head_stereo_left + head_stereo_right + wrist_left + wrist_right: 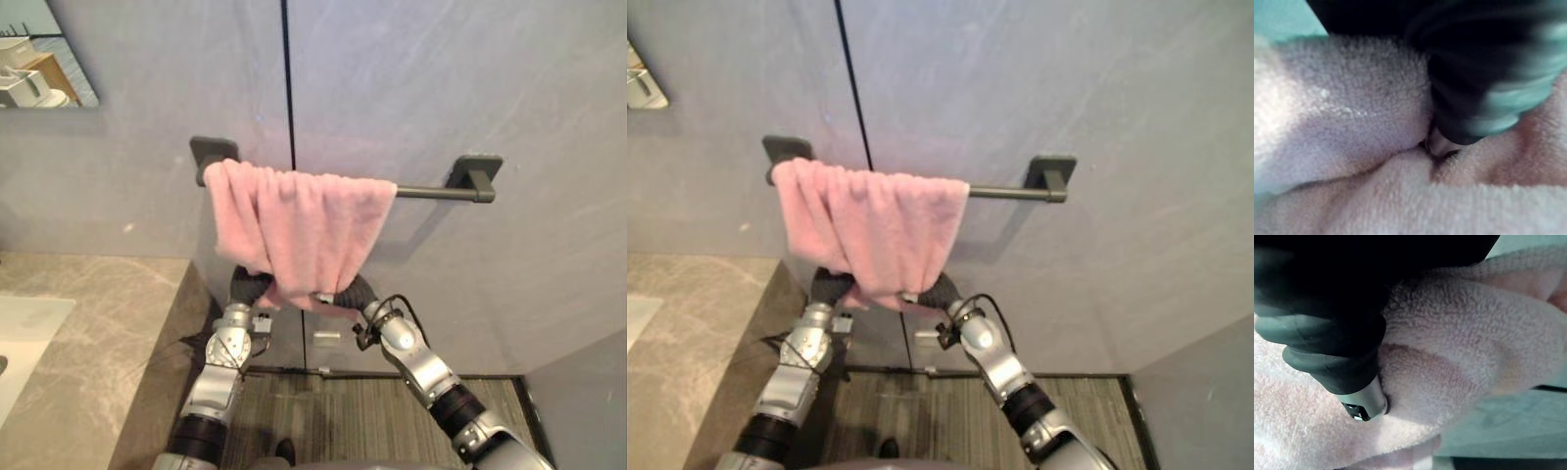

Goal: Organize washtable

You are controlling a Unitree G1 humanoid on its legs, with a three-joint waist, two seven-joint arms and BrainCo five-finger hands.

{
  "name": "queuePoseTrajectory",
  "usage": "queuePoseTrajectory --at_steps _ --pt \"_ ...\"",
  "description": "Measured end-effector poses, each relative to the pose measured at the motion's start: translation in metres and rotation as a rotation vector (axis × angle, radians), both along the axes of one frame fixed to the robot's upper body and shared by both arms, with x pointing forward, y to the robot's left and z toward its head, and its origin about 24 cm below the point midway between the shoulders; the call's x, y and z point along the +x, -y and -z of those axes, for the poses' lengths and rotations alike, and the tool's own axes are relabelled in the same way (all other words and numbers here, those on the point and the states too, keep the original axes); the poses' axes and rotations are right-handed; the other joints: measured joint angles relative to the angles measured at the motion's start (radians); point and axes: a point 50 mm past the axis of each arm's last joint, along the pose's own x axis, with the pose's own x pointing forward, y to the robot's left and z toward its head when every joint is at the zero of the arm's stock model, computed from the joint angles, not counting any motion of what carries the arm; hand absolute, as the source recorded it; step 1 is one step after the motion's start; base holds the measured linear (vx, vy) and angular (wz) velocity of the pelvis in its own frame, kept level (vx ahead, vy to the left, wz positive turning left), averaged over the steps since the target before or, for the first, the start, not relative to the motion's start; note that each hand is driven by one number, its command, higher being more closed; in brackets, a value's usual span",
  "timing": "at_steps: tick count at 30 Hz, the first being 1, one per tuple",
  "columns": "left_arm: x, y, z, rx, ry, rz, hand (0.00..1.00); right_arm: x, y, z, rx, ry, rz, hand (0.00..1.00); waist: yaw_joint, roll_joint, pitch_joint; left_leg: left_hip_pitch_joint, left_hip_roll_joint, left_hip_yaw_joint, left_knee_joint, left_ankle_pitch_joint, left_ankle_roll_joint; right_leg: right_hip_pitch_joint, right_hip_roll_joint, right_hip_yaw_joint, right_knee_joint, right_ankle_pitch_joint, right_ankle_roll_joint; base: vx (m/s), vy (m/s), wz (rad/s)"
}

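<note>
One pink terry towel (299, 220), draped in folds over one dark grey wall-mounted bar (431, 191) with two square brackets. Bunched against the left bracket (211, 149), well apart from the right bracket (475, 171). Two hands beneath the towel's hanging lower edge: left hand (250, 286) under its left part, right hand (355, 292) under its right part, both touching the cloth. Left fingers buried in pink pile, a right finger lying on it with its metal tip in plain view, as seen close up in both wrist views. Left hand closed on the cloth, right hand closing on it. One beige marbled counter (88, 333) at lower left, apart from the towel, with one white basin (24, 328) at its left edge. One mirror (44, 54) on the wall, upper left.
</note>
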Motion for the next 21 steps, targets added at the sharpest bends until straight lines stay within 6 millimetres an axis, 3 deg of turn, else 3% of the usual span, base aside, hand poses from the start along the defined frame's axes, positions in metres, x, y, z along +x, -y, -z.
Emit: queuePoseTrajectory --at_steps 10,21 --pt "0.000 0.000 -0.003 -0.014 0.015 0.002 1.00 0.007 0.024 -0.002 0.046 -0.002 0.128 1.00 -0.003 0.000 0.000 0.002 0.001 0.002 0.000 0.000 0.000 0.000 0.000 0.001 0.000 0.000 0.000 0.00 0.000 0.00" --pt "-0.008 0.005 0.006 -0.047 -0.020 0.001 1.00 -0.004 0.039 -0.001 0.100 -0.003 0.199 1.00 -0.028 0.002 0.001 0.008 0.004 0.011 0.000 0.000 0.000 0.001 0.001 0.008 0.004 0.000 0.000 0.00 0.000 -0.01"
